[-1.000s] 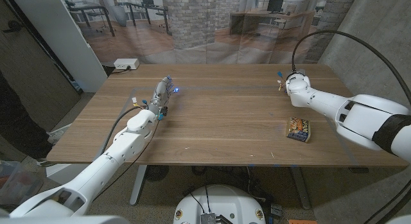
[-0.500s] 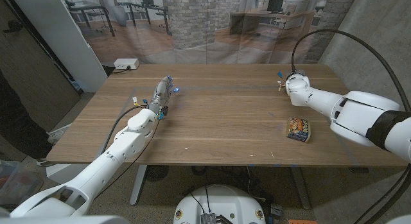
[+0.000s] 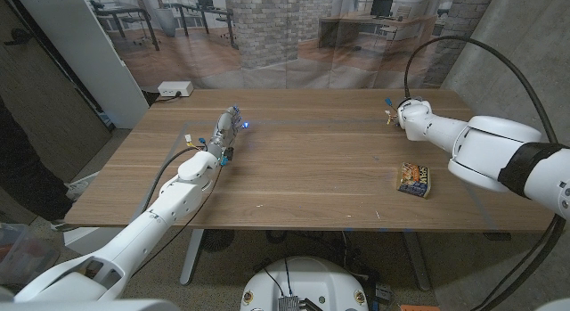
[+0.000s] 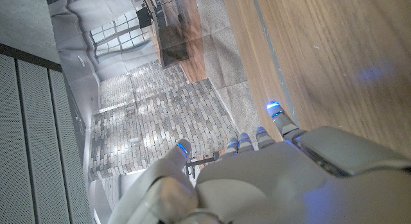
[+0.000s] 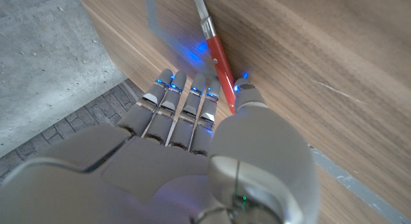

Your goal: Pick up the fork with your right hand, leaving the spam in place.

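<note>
**Q:** Head view first, where's everything sitting?

**A:** Right hand (image 3: 411, 114) is way over at the far right part of the table (image 3: 312, 168), near the back edge. The spam tin (image 3: 414, 179) lies flat on the wood closer to the robot, well apart from that hand, nothing touching it. Left hand (image 3: 226, 132) is stretched out on the far left side, fingers pointing away from the robot, blue lights glowing at the tips.

**Q:** And the fork?

**A:** Right wrist view shows it best. The fork (image 5: 215, 52) has a red handle with a metal shaft, lying on the tabletop right by the table edge. The right hand (image 5: 199, 115) has its fingers (image 5: 168, 95) lined up side by side along one side of the handle and the thumb on the other side, tips right at it. Looks like it's closing round the handle, but I can't tell if it's actually got a grip.

**Q:** Left hand holding anything?

**A:** Nope. Left wrist view shows the left hand (image 4: 257, 179) with fingers straight out and a bit apart, nothing in them.
</note>
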